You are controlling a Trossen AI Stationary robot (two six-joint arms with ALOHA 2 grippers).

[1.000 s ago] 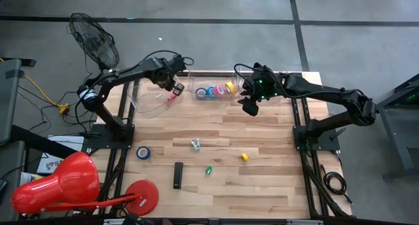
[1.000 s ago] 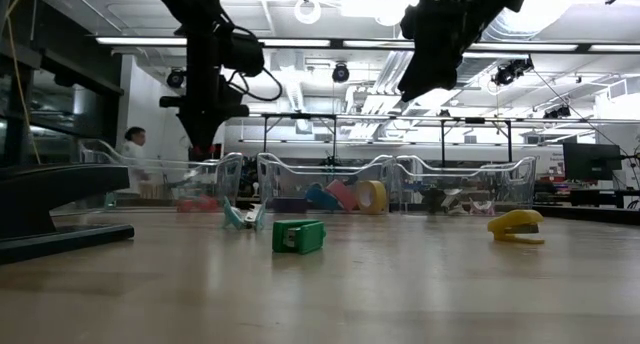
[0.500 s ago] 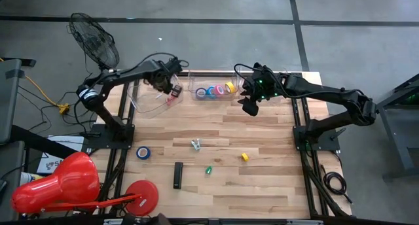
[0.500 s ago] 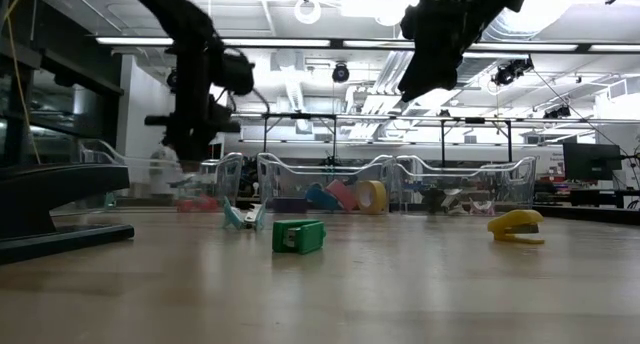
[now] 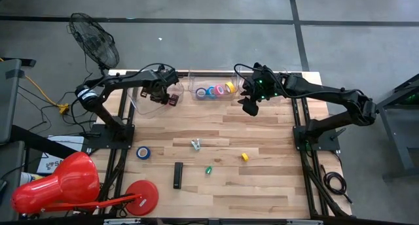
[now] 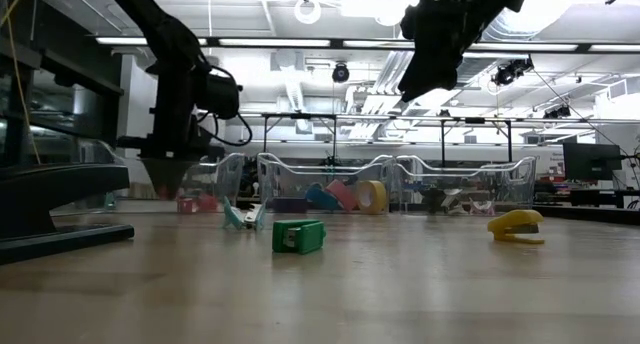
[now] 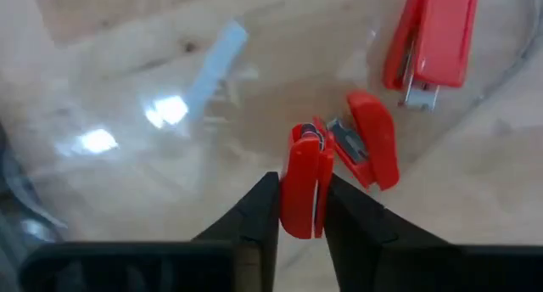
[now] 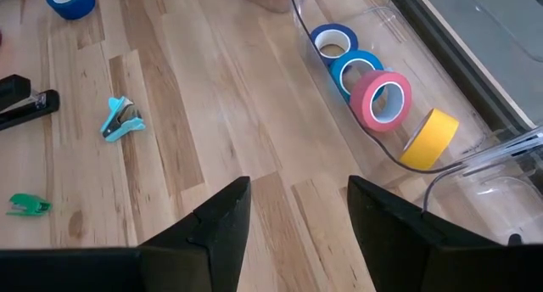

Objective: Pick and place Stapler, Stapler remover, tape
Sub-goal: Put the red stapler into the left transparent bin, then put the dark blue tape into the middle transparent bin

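My left gripper [image 5: 158,92] is low inside the clear left bin [image 5: 145,102] at the table's far left, shut on a small red staple remover [image 7: 303,186]. A red stapler [image 7: 428,37] and a pale blue piece [image 7: 212,61] lie on the bin's floor. My right gripper [image 5: 249,106] hangs open and empty above the table, right of the middle bin [image 5: 215,92], which holds blue, pink and yellow tape rolls [image 8: 377,97]. A blue tape roll [image 5: 143,152] and a black stapler [image 5: 178,174] lie on the table. My left gripper pinches one red half of the staple remover [image 7: 299,209] between its two fingers. The fingers come from above, pointing down into the bin. The other red half [image 7: 371,139] splays out to one side from the metal hinge. Whether it rests on the bin floor I cannot tell.
On the wood lie a teal staple remover [image 5: 196,144], a green stapler [image 5: 209,169] and a yellow one [image 5: 245,156]. A third clear bin [image 6: 470,189] stands at the far right. A large red disc [image 5: 142,194] and a red stand sit at the near left edge.
My left gripper has gone toward the table's left edge and down, lower into the left bin. My right gripper has kept still.
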